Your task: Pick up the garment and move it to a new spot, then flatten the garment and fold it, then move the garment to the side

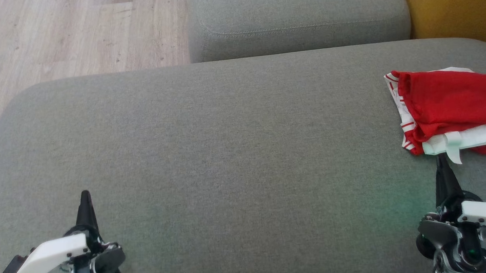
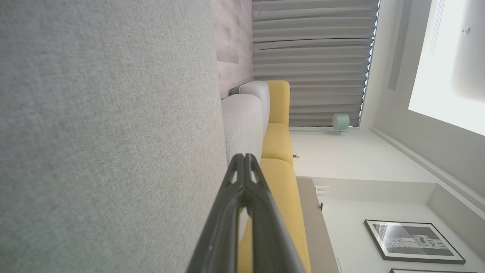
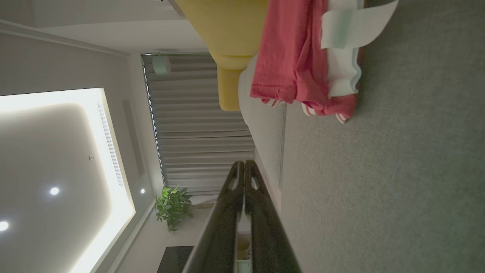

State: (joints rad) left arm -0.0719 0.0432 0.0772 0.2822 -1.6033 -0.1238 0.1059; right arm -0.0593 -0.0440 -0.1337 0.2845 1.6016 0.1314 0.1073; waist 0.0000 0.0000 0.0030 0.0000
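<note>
Both clenched empty, left gripper (image 1: 84, 195) sits apart while right gripper (image 1: 440, 158), beside the garment (image 1: 448, 101), could snag its tab (image 1: 453, 144) and unfold it.

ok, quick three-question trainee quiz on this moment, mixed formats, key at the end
1. Toward which side of the grey cushion, by the robot's own sides, does the garment lie? A left, B middle, C right.
2. True or false: the left jaws hold the garment.
3. Fill in: both pairs of jaws are ____.
Key: 1 C; 2 false; 3 shut.
</note>
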